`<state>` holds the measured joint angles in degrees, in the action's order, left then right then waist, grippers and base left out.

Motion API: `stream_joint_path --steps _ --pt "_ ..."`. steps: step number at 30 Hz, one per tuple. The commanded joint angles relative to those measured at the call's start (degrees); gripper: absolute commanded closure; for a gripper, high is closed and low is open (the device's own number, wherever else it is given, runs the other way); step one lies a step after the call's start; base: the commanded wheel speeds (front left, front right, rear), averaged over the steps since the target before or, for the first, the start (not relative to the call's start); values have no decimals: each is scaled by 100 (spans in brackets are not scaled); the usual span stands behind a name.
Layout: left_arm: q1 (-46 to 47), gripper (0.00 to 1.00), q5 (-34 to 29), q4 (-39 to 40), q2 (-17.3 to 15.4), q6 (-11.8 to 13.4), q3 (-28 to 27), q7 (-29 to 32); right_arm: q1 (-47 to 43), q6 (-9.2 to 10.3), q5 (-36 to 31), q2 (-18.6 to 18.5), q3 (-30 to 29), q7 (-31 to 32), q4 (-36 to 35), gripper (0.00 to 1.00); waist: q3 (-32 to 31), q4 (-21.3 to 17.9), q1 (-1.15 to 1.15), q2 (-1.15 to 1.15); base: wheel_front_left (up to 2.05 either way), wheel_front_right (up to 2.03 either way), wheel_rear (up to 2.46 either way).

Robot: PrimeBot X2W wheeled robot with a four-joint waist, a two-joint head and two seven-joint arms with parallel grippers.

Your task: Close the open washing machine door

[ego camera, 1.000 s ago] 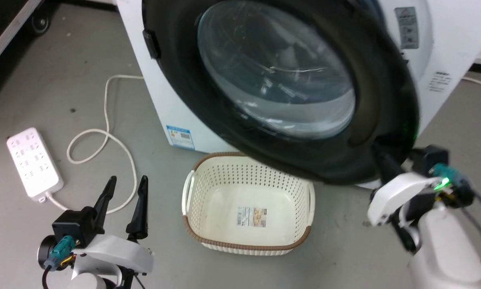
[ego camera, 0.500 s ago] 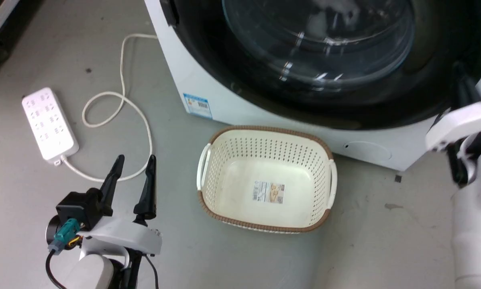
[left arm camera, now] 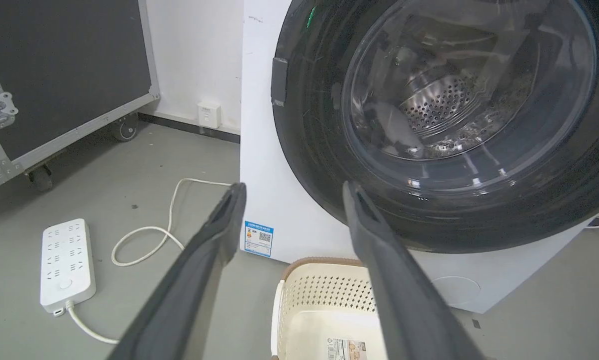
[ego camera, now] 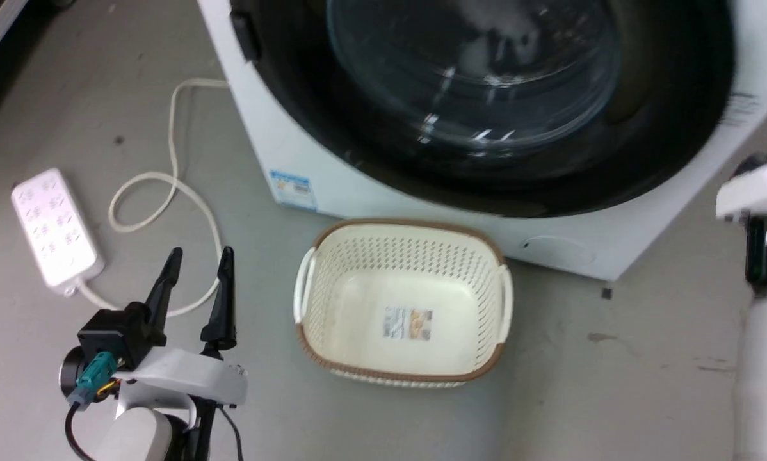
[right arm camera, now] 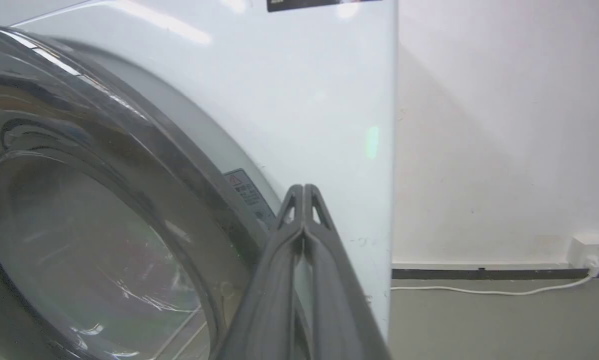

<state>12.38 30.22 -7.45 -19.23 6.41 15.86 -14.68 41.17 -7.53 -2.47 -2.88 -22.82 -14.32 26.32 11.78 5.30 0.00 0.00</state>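
1. Right gripper [right arm camera: 304, 192], fingers pressed together, is sitting at the right edge of the washing machine door [ego camera: 473, 83]; left gripper [ego camera: 201, 253], fingers apart, is hovering near-left.
2. Door is lying almost flush on the washing machine [ego camera: 358, 192] front; latch state unclear.
3. Risk: if unlatched, it's rebounding open over the basket [ego camera: 319, 244].

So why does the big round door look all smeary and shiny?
Head view: the washing machine door is motion-blurred, with white streaks of glare on its glass; left wrist view: sharp, and the steel drum shows through the glass; right wrist view: soft, with pale reflections across the door.
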Motion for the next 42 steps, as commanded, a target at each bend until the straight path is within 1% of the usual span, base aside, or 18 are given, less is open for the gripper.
stream_joint_path --steps 1,3,4,5,6,8,9,10,11,13,14,18,22,23,24,29,34,42 --pt "-123 0 -86 40 -21 20 -34 -30 -414 4 219 -3 167 -47 -241 100 -301 -292 0 0 0 0 0" --pt "-194 0 -154 70 -39 25 -74 -30 -894 4 474 -2 462 -56 -607 100 -458 -471 0 0 0 0 0" --pt "-194 0 -154 70 -39 25 -74 -30 -894 4 474 -2 462 -56 -607 100 -458 -471 0 0 0 0 0" --pt "-253 0 -209 97 -37 17 -97 -30 -1460 4 578 -1 727 -61 -973 100 -611 -633 0 0 0 0 0" --pt "-284 0 -240 111 -31 18 -98 -30 -1752 4 631 -1 835 -61 -1131 100 -680 -709 0 0 0 0 0" --pt "-333 0 -306 122 -37 16 -94 -31 -2323 4 618 -1 1056 -62 -1424 100 -792 -857 0 0 0 0 0" --pt "-333 0 -306 122 -37 16 -94 -31 -2323 4 618 -1 1056 -62 -1424 100 -792 -857 0 0 0 0 0" --pt "-369 0 -370 119 -47 -1 -71 -31 -2817 4 610 -1 1258 -37 -1675 100 -881 -985 0 0 0 0 0" --pt "-369 0 -370 119 -47 -1 -71 -31 -2817 4 610 -1 1258 -37 -1675 100 -881 -985 0 0 0 0 0" --pt "-420 0 -435 86 -62 -31 -24 -31 -3399 4 672 0 1472 95 -1941 100 -1006 -1131 0 0 0 0 0" --pt "-420 0 -435 86 -62 -31 -24 -31 -3399 4 672 0 1472 95 -1941 100 -1006 -1131 0 0 0 0 0" --pt "-516 0 -473 29 -56 -21 4 -31 -3960 4 712 0 1630 302 -2209 100 -1161 -1214 0 0 0 0 0" --pt "-584 0 -481 -17 -32 -23 39 -31 -4240 4 786 0 1759 552 -2377 99 -1217 -1200 0 0 0 0 0" --pt "-603 0 -467 -33 -28 -20 31 -31 -4281 4 804 0 1788 613 -2400 60 -1228 -1184 0 0 0 0 0" --pt "-618 0 -448 -45 -22 -17 17 -31 -4312 4 817 0 1811 664 -2424 0 -1236 -1165 0 0 0 0 0" --pt "-622 0 -409 -114 -7 -52 43 -31 -4427 4 902 0 1907 806 -2530 0 -1261 -1068 0 0 0 0 0" --pt "-577 0 -360 -177 -16 -94 58 -22 -4443 4 979 0 1901 819 -2569 0 -1267 -1033 0 0 0 0 0" --pt "-545 0 -297 -201 -2 -47 58 26 -4446 4 1025 0 1920 810 -2564 0 -1265 -1021 0 0 0 0 0"
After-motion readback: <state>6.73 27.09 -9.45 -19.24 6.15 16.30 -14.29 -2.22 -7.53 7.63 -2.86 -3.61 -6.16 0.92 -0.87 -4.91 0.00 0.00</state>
